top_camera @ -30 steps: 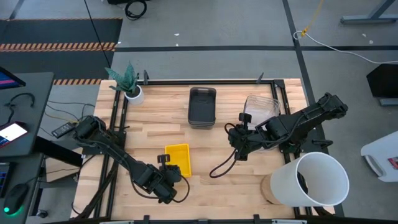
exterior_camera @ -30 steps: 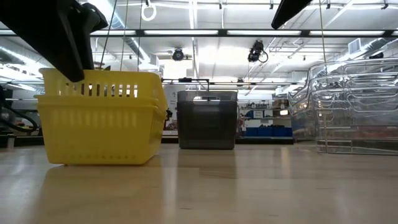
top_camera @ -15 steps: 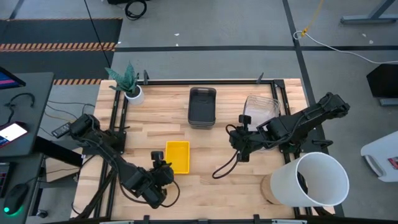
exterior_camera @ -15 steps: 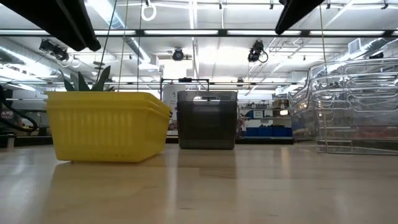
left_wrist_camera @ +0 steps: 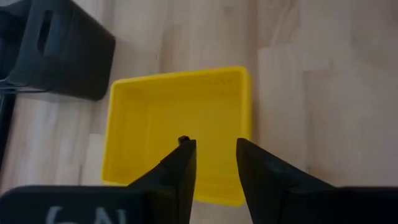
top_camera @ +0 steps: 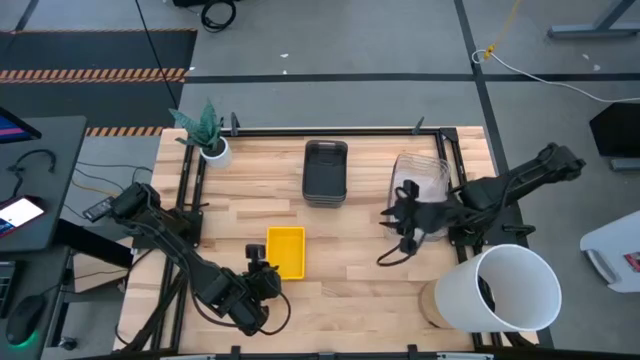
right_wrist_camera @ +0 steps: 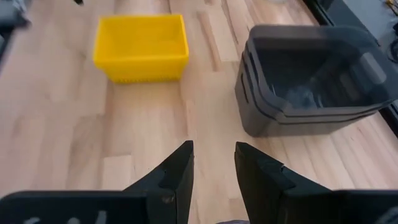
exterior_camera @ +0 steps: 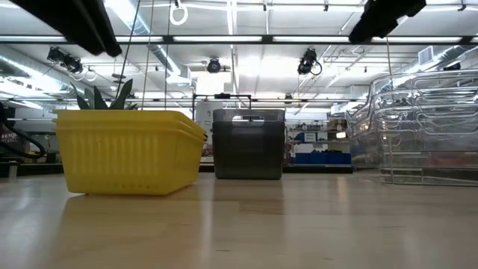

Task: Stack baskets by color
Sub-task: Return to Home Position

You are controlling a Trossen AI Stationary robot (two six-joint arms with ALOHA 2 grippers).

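high: yellow stack (top_camera: 286, 251) front-left of grey stack (top_camera: 325, 172), clear stack (top_camera: 420, 178) right of it, colours sorted | low: stacks sit level | left wrist: left gripper (left_wrist_camera: 214, 146) parted, empty, over yellow stack, likely finished | right wrist: right gripper (right_wrist_camera: 213, 149) parted, empty, facing grey stack

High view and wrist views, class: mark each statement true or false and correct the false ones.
1. The yellow baskets sit nested in one stack. True.
2. The left gripper grips the yellow stack. False: it is open, off the stack, holding nothing.
3. The dark grey baskets stand between the plant pot and the clear baskets. True.
4. The white bucket stands on the left arm's side. False: it is on the right arm's side.
5. The right gripper holds a clear basket. False: it is open and empty.
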